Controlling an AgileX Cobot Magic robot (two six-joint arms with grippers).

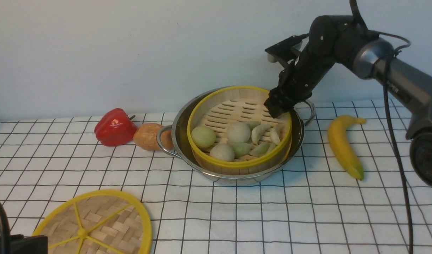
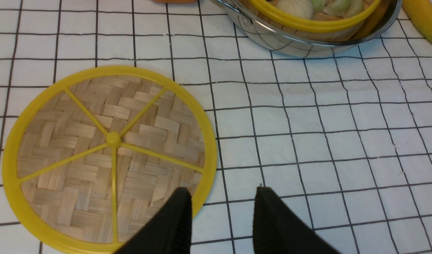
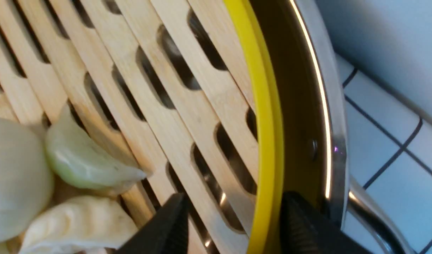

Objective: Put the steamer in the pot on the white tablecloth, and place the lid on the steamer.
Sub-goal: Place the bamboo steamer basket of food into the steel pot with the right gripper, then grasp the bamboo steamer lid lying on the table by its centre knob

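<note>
Steamer (image 1: 233, 113) in pot (image 1: 181, 124) (lid (image 1: 96, 225) apart)

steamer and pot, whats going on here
The steamer, holding buns and dumplings, sits inside the pot on the white tablecloth. The right gripper is at its far rim, jaws open on either side of the yellow edge, not clamping it. The lid lies flat on the cloth, not yet on the steamer, with the left gripper open over its edge.
</note>
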